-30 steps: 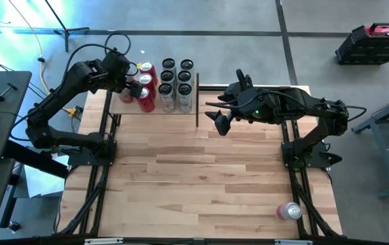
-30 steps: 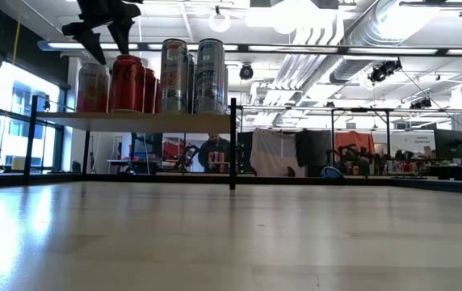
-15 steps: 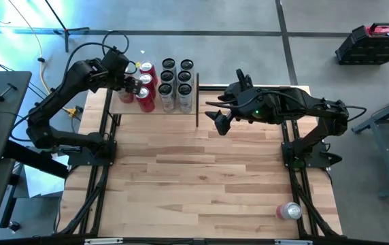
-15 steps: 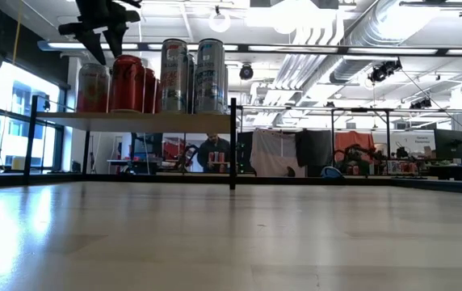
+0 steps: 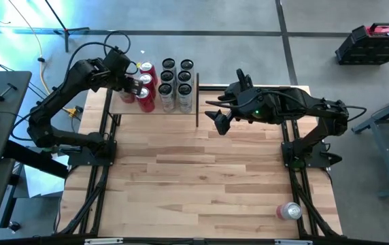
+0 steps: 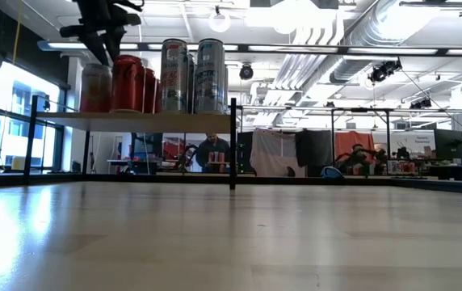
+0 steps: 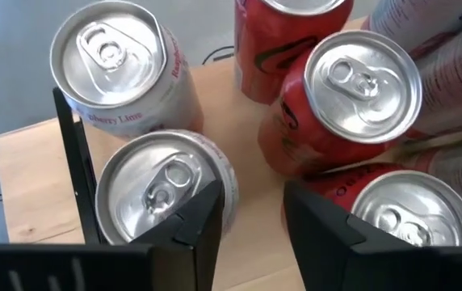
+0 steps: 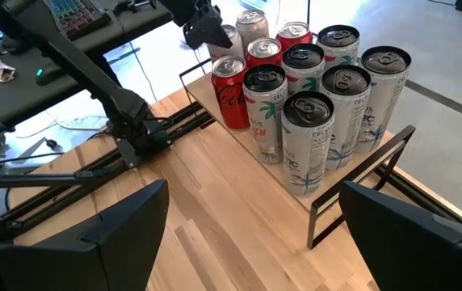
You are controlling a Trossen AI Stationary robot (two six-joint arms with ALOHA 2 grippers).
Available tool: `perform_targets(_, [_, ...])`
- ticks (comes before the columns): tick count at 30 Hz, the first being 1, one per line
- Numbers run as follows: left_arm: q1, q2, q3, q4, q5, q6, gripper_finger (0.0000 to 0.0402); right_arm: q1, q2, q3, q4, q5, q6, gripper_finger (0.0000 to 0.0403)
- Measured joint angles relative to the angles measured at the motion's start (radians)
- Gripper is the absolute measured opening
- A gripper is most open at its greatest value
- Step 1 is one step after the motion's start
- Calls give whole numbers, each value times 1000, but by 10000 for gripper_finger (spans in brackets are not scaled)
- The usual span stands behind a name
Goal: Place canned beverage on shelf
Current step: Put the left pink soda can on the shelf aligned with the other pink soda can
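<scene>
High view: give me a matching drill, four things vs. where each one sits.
Things:
1. left gripper
2. right gripper
3. tall white cans
4. lone can

Places:
A. lying on the tabletop by its near right corner
B. over the short cans at the shelf's left end
C. grouped at the shelf's right end
D. above the table, right of the shelf's end post

Pairs: 1-B, 2-D, 3-C, 4-A
</scene>
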Motion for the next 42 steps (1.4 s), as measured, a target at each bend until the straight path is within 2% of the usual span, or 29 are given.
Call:
perform_targets(13, [0, -8, 2, -48, 17, 13, 122, 0, 0, 0, 0, 0, -7, 348])
perform_targets(19, [0, -30, 0, -59, 57, 13, 122, 0, 0, 0, 0, 0, -7, 348])
perform_targets(35, [0, -41, 0, -63, 37, 26, 122, 0, 0, 0, 1, 0, -7, 348])
perform_targets(42, [0, -41, 75, -148, 40, 12, 122, 0, 0, 0, 1, 0, -7, 348])
